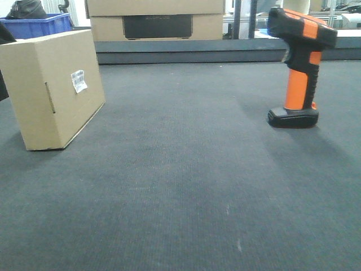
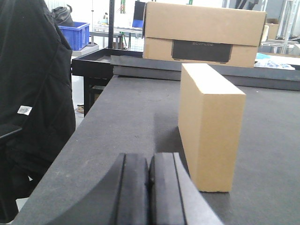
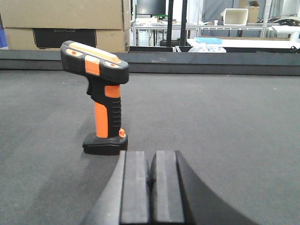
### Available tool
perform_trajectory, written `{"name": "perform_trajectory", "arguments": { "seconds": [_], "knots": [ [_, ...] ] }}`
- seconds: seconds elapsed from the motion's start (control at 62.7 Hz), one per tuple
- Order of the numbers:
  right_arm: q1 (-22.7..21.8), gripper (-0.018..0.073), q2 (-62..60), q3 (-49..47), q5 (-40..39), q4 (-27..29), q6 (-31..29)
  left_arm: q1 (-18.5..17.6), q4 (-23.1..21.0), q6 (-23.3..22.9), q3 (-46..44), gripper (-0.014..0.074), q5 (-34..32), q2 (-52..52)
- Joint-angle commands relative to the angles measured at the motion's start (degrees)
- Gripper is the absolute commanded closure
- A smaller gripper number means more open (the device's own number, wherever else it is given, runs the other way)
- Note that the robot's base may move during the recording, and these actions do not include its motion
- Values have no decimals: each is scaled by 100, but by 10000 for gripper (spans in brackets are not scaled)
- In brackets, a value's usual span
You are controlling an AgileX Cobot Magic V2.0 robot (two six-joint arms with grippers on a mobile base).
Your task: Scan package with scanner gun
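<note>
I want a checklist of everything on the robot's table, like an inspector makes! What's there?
Surface: dark grey mat, flat.
Job's things: package standing on the robot's left, white label showing; scanner gun upright on its base, on the right, far apart from it.
Clutter: nothing seen.
Grippers: left gripper shut, empty; right gripper shut, empty.
Cables: nothing seen.
Surroundings: wider cardboard box, blue crate, black jacket.

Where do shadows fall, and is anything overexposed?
Front view: even light, only faint shadows beside the package and scanner gun. Left wrist view: a soft shadow lies left of the package; the background at top left is washed out. Right wrist view: glare on the top of the scanner gun, which is sharp.
</note>
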Motion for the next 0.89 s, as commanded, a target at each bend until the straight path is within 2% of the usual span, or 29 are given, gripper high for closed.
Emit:
{"name": "perform_trajectory", "arguments": {
  "seconds": [0.0, 0.463, 0.67, 0.75, 0.829, 0.877],
  "knots": [
    [-9, 727, -18, -4, -92, -7, -21, -28, -13, 26, -17, 707, -86, -19],
    [-9, 727, -18, -4, -189, -130, -21, -28, -13, 26, -17, 707, -86, -19],
    [-9, 727, -18, -4, -221, -130, -21, -28, -2, 26, -17, 707, -257, -19],
    [-9, 727, -18, -4, -380, -130, -21, -28, 30, 26, -17, 707, -522, -19],
    [-9, 727, -18, -4, -620, -130, -21, -28, -94, 26, -219, 707, -121, -19],
    [-9, 727, -18, -4, -754, -130, -21, -28, -254, 26, -665, 707, 640, -19]
  ]
}}
